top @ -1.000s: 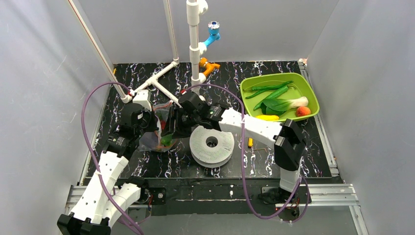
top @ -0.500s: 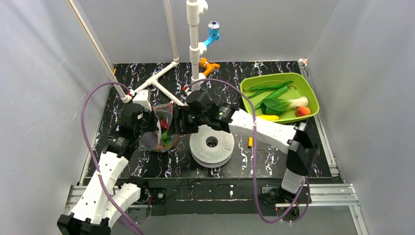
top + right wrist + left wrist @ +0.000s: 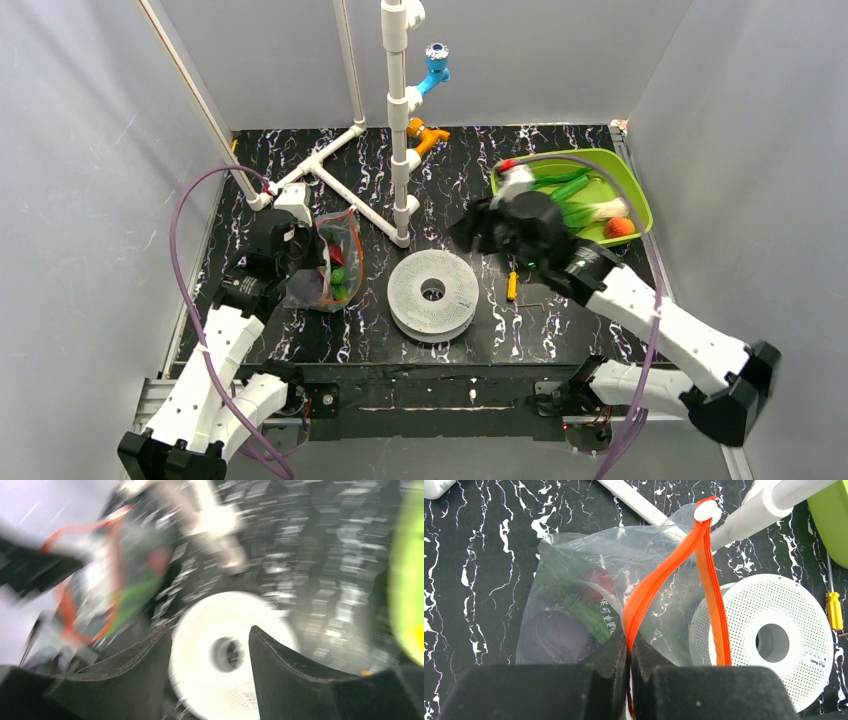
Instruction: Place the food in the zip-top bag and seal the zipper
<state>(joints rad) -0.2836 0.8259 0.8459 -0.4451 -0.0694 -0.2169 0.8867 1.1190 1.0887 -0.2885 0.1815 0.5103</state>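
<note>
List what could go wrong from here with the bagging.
The left end effector pinches just one point of the zipper, so the floppy bag could slip free or its mouth sag shut. The long green peppers in the tray may jam in a bag already part full. The slider sits beside the white pipe and might snag.

The surface (image 3: 470, 160) is black with white marble veining. The zip-top bag (image 3: 569, 555) is clear and its zipper (image 3: 664, 572) orange-red. Green, red and dark purple food (image 3: 586, 612) shows through. The tray (image 3: 641, 215) is lime-green, the perforated disc (image 3: 450, 310) white, the cable (image 3: 172, 240) purple.
</note>
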